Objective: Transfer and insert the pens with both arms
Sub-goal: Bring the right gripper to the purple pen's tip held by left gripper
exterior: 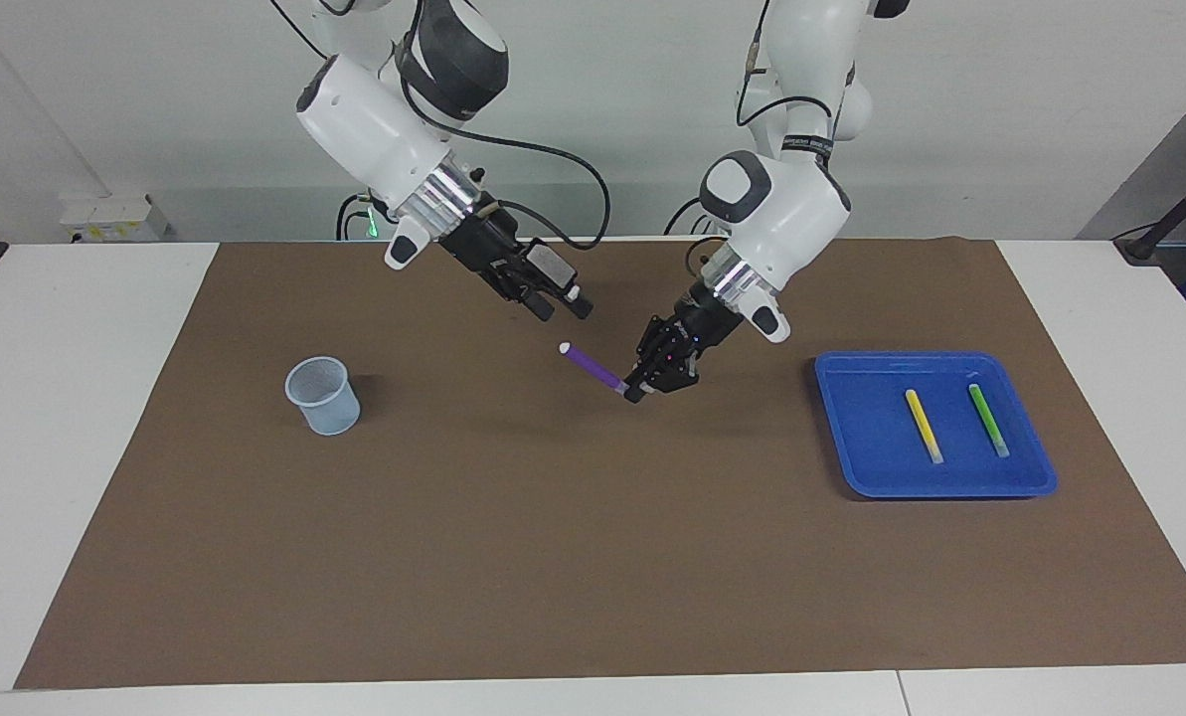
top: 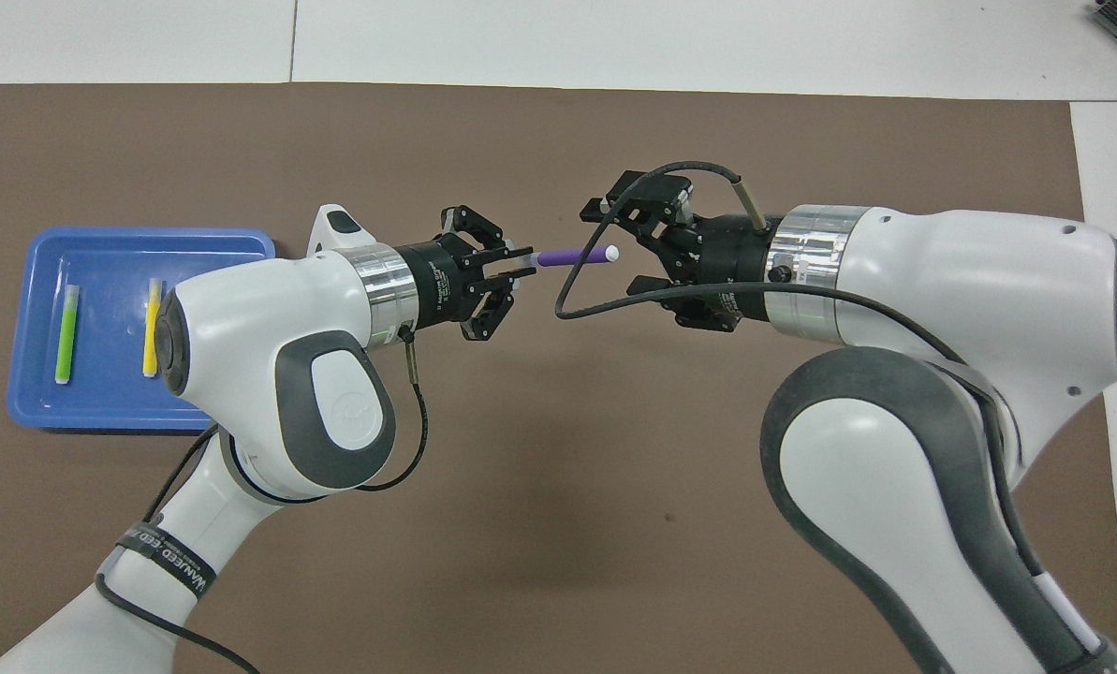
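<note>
My left gripper (exterior: 634, 391) is shut on the end of the purple pen (exterior: 593, 368) and holds it in the air over the middle of the brown mat, its white tip pointing at my right gripper (exterior: 563, 306). The right gripper is open and empty; in the overhead view the right gripper (top: 624, 245) has its fingers either side of the tip of the purple pen (top: 577, 255), but the facing view shows a small gap between them. The left gripper (top: 521, 264) also shows in the overhead view. The yellow pen (exterior: 923, 425) and green pen (exterior: 988, 420) lie in the blue tray (exterior: 851, 438).
A translucent bluish cup (exterior: 323, 395) stands upright on the mat (exterior: 553, 557) toward the right arm's end. The blue tray (top: 109, 281) sits toward the left arm's end. White table shows around the mat.
</note>
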Motion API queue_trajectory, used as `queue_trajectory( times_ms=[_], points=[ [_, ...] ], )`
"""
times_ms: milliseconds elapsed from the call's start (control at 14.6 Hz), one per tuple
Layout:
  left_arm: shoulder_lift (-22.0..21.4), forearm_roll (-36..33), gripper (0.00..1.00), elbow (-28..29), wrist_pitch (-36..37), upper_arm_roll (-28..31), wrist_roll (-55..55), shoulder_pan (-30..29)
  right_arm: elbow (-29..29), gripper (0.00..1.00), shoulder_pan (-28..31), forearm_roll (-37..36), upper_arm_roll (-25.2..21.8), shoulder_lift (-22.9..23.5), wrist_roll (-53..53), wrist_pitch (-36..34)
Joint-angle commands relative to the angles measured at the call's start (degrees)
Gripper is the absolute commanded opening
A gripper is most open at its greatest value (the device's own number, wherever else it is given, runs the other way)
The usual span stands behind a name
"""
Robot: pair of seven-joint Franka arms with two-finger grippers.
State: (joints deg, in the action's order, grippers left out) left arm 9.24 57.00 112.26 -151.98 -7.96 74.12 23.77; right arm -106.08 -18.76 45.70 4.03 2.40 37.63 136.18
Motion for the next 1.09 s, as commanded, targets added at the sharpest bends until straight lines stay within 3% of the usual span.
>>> queue_trajectory(
  times_ms=[0,547,1025],
  points=[
    [-2.7,0.9,0.00,2.4,-0.9,0.8,1.0,1.0,0.8,1.00,-0.7,0.5,0.2,2.8,-3.7,1.6],
    [-4.1,0.9,0.00,3.8,-0.9,0.8,1.1,1.8,0.5,1.00,-0.8,0.5,0.2,4.7,-9.6,1.8],
    [-4.8,0.9,0.00,4.5,-0.9,0.8,1.1,2.3,0.5,0.69,-0.7,0.6,0.2,4.7,-9.9,1.8]
  ],
)
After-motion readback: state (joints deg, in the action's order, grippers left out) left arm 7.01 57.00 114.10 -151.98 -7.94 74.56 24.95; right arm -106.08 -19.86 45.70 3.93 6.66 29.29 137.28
